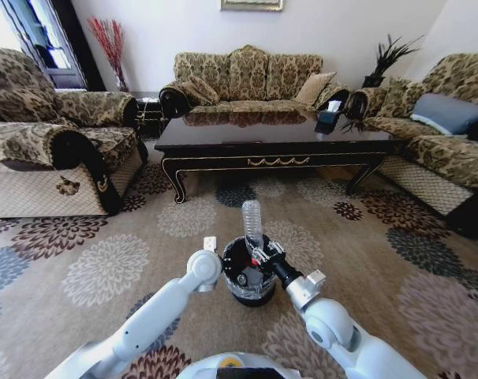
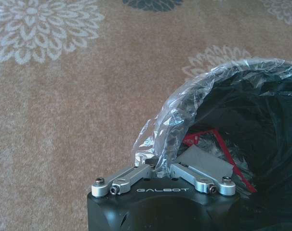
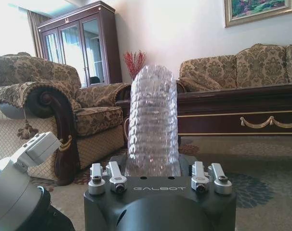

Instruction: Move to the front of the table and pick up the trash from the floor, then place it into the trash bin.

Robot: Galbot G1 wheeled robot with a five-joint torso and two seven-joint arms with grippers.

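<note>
**Bottle over the bin, liner pinched at the rim**

A small round black trash bin [image 1: 250,286] stands on the flowered carpet [image 1: 105,268], well in front of the long dark coffee table [image 1: 274,142] with the gold scroll on its front rail. Everything here is placed from that bin.

The right gripper [image 1: 259,254] sits directly above the bin's opening. It is opening around a clear ribbed plastic bottle [image 1: 252,223] at the bottle's lower end, where a bit of red shows in the head view. The bottle stands upright, bottom end up, rising straight over the bin. From the right wrist, the bottle [image 3: 153,127] stands between the gripper's linkages, with the coffee table [image 3: 232,103] beyond it.

The left gripper [image 2: 161,166] is at the bin's rim on the robot's left side. Its fingers are pressed together on the translucent plastic liner [image 2: 184,103] folded over the rim, with the crinkled film bunched between them. Inside the bin [image 2: 261,144], the black interior shows a patch of red against the dark lining.

Patterned sofas [image 1: 247,75] ring the coffee table beyond the bin, and a dark glass-fronted cabinet [image 3: 81,43] stands against the wall.
</note>
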